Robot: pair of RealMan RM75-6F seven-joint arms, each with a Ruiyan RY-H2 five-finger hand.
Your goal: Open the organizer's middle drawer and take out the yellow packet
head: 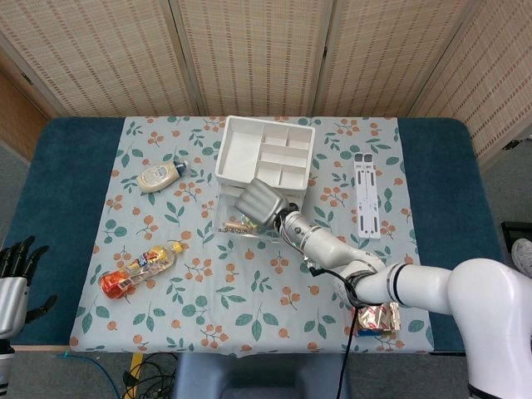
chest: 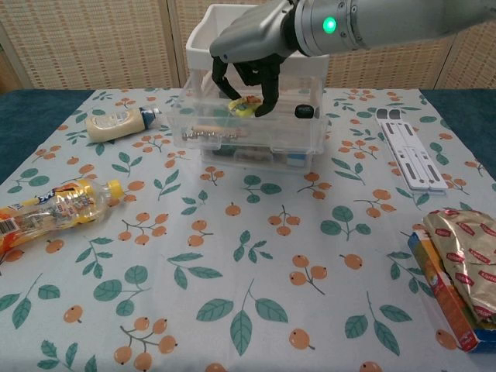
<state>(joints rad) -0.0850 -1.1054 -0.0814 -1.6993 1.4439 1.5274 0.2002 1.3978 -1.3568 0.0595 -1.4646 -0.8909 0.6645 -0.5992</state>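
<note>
The clear plastic organizer [chest: 256, 143] [head: 229, 212] stands at the table's middle with its middle drawer [chest: 298, 136] pulled out toward me. My right hand [chest: 248, 43] [head: 259, 202] hovers over the drawer and pinches the yellow packet [chest: 246, 105] between its fingertips, lifted just above the drawer's contents. A white divided tray [head: 266, 154] sits on top of the organizer. In the head view the hand hides the packet. My left hand [head: 15, 278] hangs off the table's left edge, fingers spread and empty.
A mayonnaise bottle [chest: 120, 122] lies left of the organizer. A yellow-capped bottle [chest: 50, 209] lies at the front left. A white folded stand [chest: 411, 155] lies to the right, and a gold snack bag on a box [chest: 461, 263] at the front right.
</note>
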